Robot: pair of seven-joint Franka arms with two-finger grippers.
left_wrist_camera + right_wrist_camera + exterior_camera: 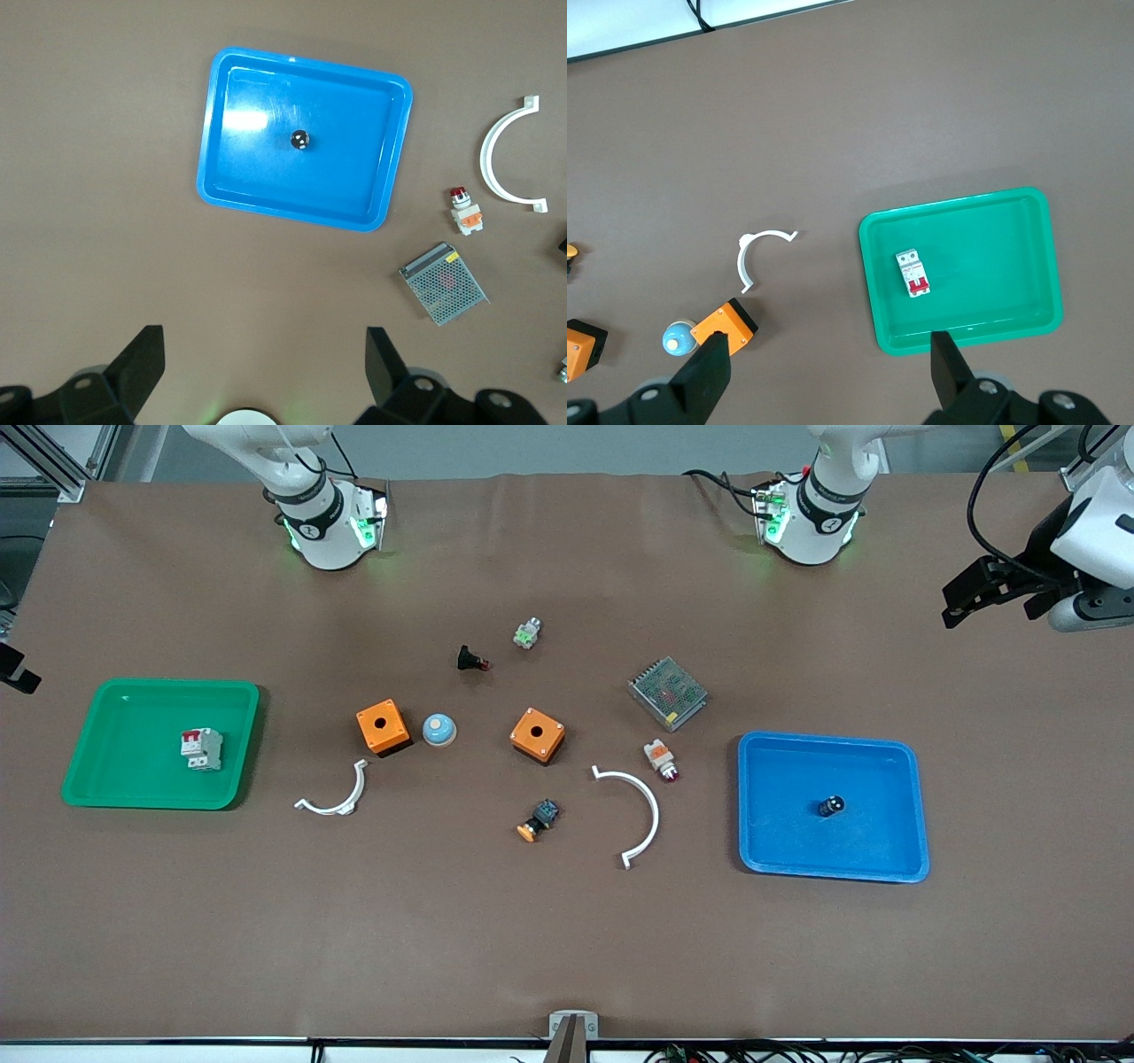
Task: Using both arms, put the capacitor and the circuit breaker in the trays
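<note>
The capacitor [830, 806], a small black cylinder, lies in the blue tray [762, 859] at the left arm's end of the table; it also shows in the left wrist view [300, 139]. The circuit breaker [202, 748], white-grey with a red lever, lies in the green tray [115, 779] at the right arm's end, and in the right wrist view [913, 273]. My left gripper [961, 602] is open and empty, raised high, apart from the blue tray [221, 190]. My right gripper [828, 367] is open and empty, high above the table beside the green tray [992, 266].
Between the trays lie two orange boxes [383, 726] [538, 735], a blue dome button [438, 730], two white curved brackets [337, 802] [642, 815], a mesh-covered power supply [667, 693], an indicator lamp [661, 758] and small push-button parts [472, 660] [539, 821].
</note>
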